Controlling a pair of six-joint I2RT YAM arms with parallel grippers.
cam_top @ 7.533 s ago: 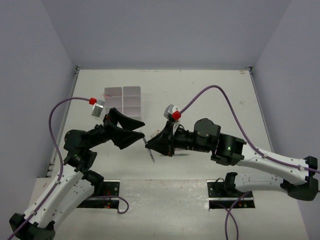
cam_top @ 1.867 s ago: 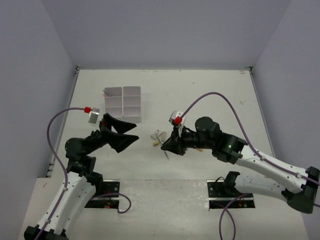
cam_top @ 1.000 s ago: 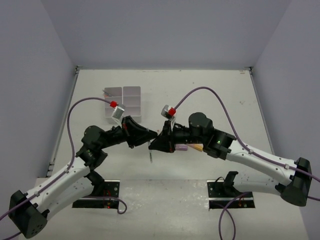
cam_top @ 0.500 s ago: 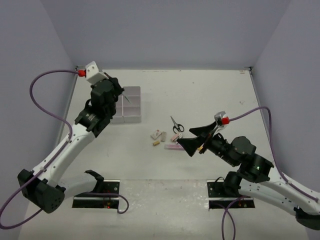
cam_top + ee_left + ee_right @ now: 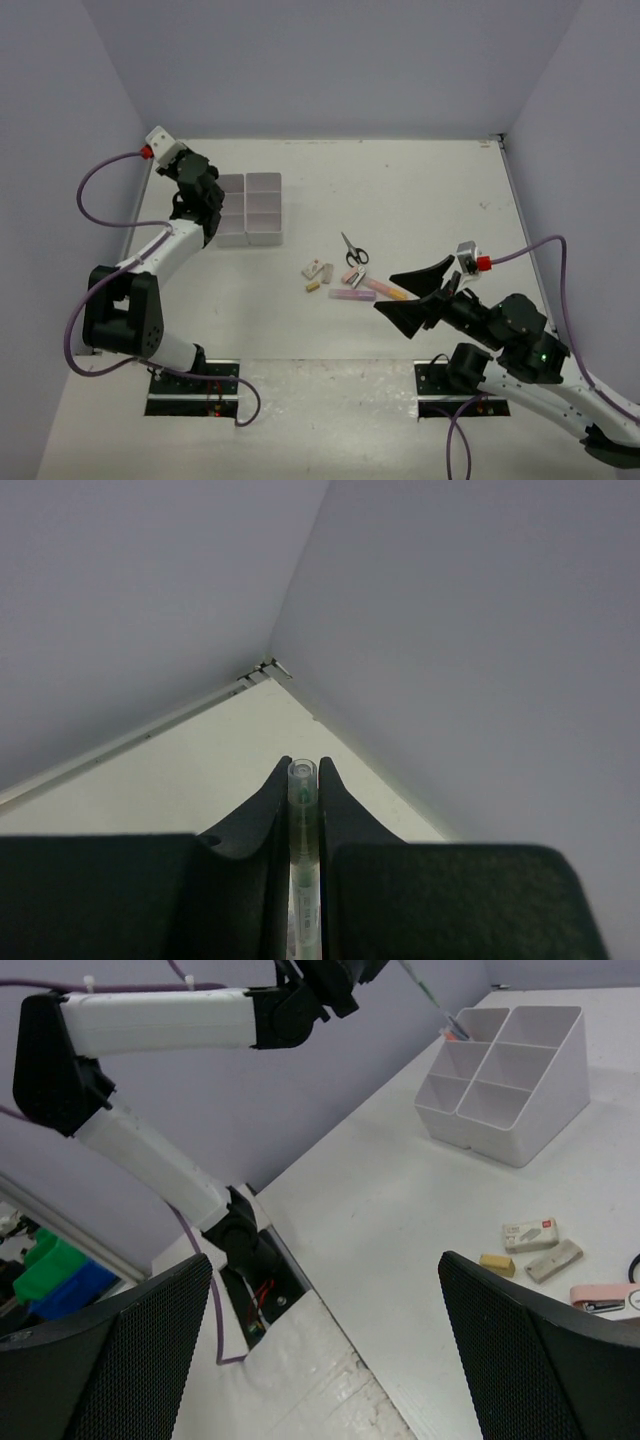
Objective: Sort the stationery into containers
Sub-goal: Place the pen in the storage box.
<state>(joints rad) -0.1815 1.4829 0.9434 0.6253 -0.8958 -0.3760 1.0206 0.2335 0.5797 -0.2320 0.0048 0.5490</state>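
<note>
Left claw (image 5: 303, 772) pinches a green pen (image 5: 302, 860).
Right claw (image 5: 385, 292) gapes empty, scissors (image 5: 351, 250) and markers (image 5: 352, 296) on the table (image 5: 420, 190) just ahead of it.

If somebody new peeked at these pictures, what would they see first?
Probably the left gripper, stretched to the far left of the table and pinching a thin green pen right at the white tray. Next comes the little bunch in the middle of the table: scissors, markers and erasers, with the right gripper wide open beside them.
</note>
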